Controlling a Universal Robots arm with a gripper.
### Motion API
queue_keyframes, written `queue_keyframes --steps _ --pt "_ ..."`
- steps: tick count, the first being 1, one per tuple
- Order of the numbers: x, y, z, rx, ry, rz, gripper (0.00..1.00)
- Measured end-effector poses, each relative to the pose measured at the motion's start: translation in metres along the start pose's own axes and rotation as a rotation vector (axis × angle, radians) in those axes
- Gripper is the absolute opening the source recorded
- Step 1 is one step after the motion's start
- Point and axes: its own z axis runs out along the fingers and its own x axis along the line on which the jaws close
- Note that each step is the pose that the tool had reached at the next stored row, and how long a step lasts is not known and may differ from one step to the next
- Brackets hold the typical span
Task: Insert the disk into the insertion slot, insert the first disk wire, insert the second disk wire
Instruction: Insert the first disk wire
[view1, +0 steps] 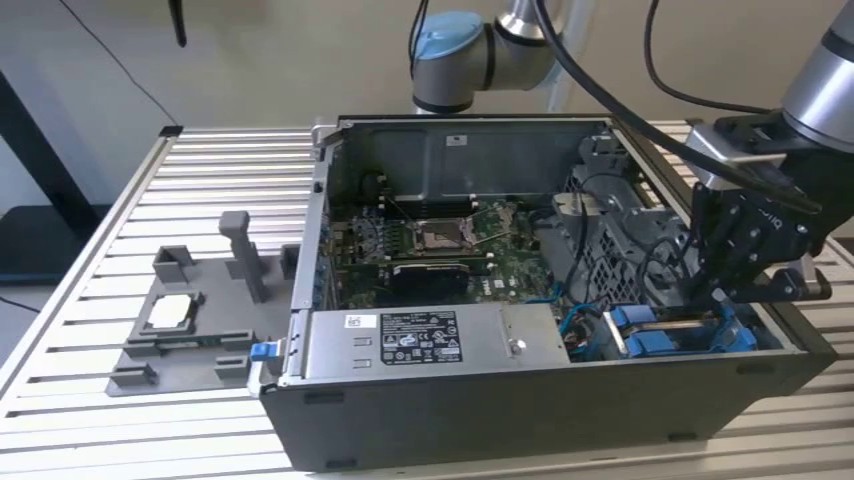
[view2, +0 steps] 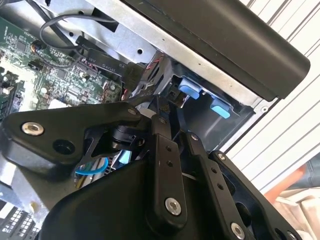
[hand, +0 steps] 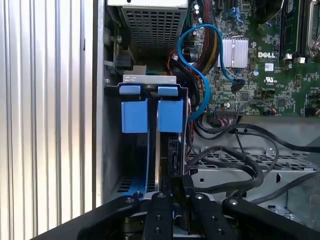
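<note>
Disk (hand: 150, 170) edge-on in insertion slot (hand: 134, 115), long axis toward gripper (hand: 175, 192).

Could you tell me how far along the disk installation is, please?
Done: the disk appears seated edge-on in the insertion slot. In hand: a wire's connector, at the disk's connector end. Left: both wires, it seems; a blue wire loops loose beside the motherboard.

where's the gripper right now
At the exterior view's right, the gripper reaches down into the computer case, right over the blue fittings of the insertion slot.
</note>
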Motion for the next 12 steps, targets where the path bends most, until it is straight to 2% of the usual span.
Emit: queue_keyframes --steps 3,12 --pt "0.0001 0.0000 0.0041 0.0001 0.0012 0.003 0.19" --pt "0.0001 0.0004 0.0050 -0.0001 -0.0006 0.003 0.19"
